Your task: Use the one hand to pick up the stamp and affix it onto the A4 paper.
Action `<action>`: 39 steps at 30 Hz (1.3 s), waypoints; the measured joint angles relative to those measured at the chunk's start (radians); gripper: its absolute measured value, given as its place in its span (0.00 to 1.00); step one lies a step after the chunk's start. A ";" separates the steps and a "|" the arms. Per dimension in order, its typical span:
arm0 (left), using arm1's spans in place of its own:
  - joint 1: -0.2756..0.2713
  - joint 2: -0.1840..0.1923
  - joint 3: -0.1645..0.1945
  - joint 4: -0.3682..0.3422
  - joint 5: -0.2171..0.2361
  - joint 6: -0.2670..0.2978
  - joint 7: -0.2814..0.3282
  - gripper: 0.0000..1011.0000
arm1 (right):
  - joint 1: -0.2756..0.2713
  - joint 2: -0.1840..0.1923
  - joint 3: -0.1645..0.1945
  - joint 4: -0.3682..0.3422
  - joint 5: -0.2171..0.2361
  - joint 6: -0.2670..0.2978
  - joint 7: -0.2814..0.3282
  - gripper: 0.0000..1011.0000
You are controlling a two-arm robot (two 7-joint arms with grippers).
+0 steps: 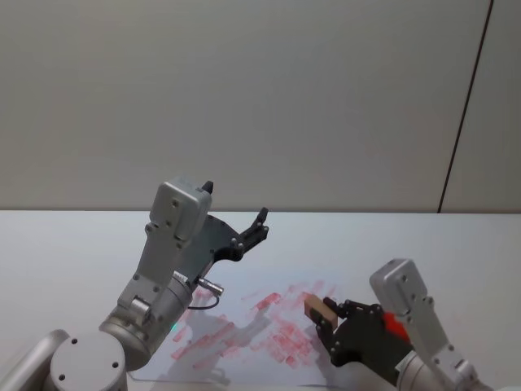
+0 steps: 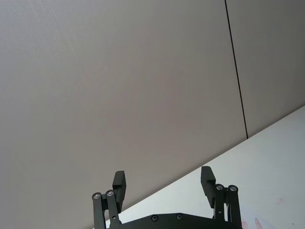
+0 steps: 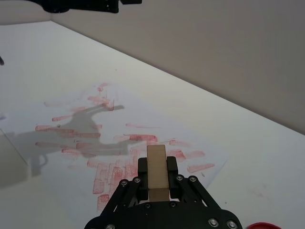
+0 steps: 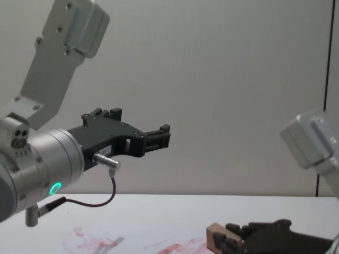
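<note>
Closest to the lens, the right tool [image 3: 157, 166], black with short toothed fingers on a silver-grey metal arm, is clamped on the stamp [image 3: 157, 174]. This small, pale, unpainted wooden rectangular block juts forward from between the fingers. Beneath it lies the A4 paper [image 3: 119, 121], a thin white sheet covered in red ink smears and blocky blotches, flat on the white desk [image 3: 57, 52]. In the head view the stamp sits low over the right-hand part of the sheet, near its right edge. Whether the end of the block touches the paper cannot be told. In the chest view the block is low and close to the desk. Off to the left, the left tool [image 1: 261, 225] hangs well above the desk, its fingers spread wide apart and holding nothing. It points toward the plain grey wall [image 1: 260, 98]. Its dark shadow falls across the red marks on the sheet.
</note>
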 joint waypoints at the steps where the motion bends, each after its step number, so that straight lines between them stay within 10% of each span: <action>1: 0.000 0.000 0.000 0.000 0.000 0.000 0.000 0.99 | 0.000 0.000 -0.001 0.002 -0.001 0.001 0.000 0.21; 39: 0.000 0.000 0.000 0.000 0.000 0.000 0.000 0.99 | 0.025 -0.021 -0.015 0.082 -0.030 0.042 0.003 0.21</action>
